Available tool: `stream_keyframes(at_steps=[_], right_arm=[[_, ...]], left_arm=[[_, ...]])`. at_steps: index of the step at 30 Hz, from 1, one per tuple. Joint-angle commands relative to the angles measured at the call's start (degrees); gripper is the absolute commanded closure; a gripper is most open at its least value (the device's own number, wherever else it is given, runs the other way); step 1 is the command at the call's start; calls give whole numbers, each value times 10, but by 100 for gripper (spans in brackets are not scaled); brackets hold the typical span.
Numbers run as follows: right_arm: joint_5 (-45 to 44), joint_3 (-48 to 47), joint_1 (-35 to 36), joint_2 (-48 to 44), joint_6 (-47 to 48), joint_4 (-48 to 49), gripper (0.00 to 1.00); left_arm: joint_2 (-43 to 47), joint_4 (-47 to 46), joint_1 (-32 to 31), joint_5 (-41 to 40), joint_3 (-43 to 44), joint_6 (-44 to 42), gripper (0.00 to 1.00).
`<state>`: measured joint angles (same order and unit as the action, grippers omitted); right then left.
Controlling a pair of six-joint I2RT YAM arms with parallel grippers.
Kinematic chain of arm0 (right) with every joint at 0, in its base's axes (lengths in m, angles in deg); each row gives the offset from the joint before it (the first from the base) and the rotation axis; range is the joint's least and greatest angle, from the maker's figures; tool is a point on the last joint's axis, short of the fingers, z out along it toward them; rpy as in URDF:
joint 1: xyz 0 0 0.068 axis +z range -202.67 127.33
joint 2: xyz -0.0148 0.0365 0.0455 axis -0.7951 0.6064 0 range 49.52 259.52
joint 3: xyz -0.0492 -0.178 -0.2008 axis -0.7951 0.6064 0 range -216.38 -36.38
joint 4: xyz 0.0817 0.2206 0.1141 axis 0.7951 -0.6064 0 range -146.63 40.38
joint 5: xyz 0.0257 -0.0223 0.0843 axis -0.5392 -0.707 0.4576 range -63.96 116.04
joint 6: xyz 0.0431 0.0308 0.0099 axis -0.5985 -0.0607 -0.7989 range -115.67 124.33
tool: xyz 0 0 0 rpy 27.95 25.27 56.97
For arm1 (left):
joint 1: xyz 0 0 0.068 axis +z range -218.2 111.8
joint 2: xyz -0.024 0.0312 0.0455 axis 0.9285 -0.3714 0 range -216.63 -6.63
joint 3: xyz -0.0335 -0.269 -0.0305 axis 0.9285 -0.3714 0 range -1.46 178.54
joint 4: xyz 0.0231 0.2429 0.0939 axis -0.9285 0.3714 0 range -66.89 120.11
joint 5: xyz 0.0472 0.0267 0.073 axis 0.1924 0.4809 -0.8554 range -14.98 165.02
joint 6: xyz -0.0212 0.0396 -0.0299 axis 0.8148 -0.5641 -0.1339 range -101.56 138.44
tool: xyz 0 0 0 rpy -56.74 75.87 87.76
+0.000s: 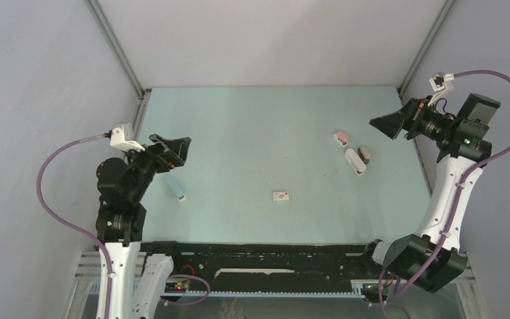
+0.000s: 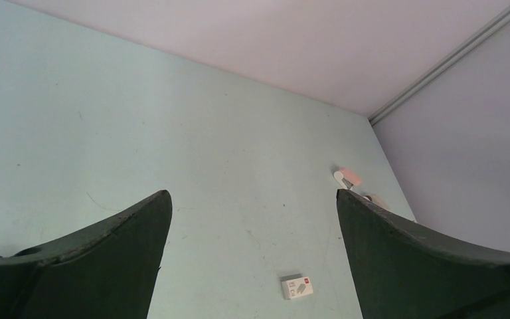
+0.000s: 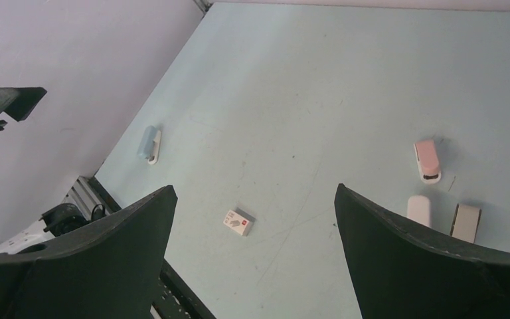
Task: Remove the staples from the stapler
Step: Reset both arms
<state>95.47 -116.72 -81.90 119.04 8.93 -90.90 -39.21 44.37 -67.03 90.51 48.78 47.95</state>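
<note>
Nearest the arm bases, a small printed box [image 1: 281, 196] lies flat on the table [image 1: 252, 126], roughly midway between the two arms. To its left, near the table's left edge, a pale blue stapler [image 1: 179, 188] lies on its own.

The left gripper [image 1: 183, 150] hangs over that left side, just beyond the blue stapler. Its fingers are spread wide with nothing between them (its wrist view shows only bare table and the box in the gap).

Farther back on the right lies the stapler [image 3: 419, 209], slim and white, flat on the table and apart from both grippers. A small beige piece [image 3: 465, 222] sits just beside it, on the side toward the right wall, with a narrow gap between them. Whether the stapler's two halves are apart cannot be told at this size. A little beyond these two, a pink stapler [image 3: 427, 161] lies by itself.

The right gripper [image 1: 380, 127] is held above the table near the right wall, to the right of the pink stapler. Its fingers are likewise released and wide apart, grasping nothing.
</note>
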Motion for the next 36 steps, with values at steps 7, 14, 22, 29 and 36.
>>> stream_keyframes(at_steps=[7,14,22,29,36], right_arm=[[-53,19,31,-39,-34,32,0],[-120,42,109,-65,-32,19,0],[-214,85,165,-93,-55,37,0],[-303,86,169,-106,-48,33,0],[-300,82,162,-105,-48,44,0]], left_arm=[[2,-15,17,23,-20,5,0],[1,21,19,-4,-19,-21,0],[3,51,20,-37,-18,-51,0],[7,66,20,-55,-23,-60,0],[11,99,20,-94,-15,-76,0]])
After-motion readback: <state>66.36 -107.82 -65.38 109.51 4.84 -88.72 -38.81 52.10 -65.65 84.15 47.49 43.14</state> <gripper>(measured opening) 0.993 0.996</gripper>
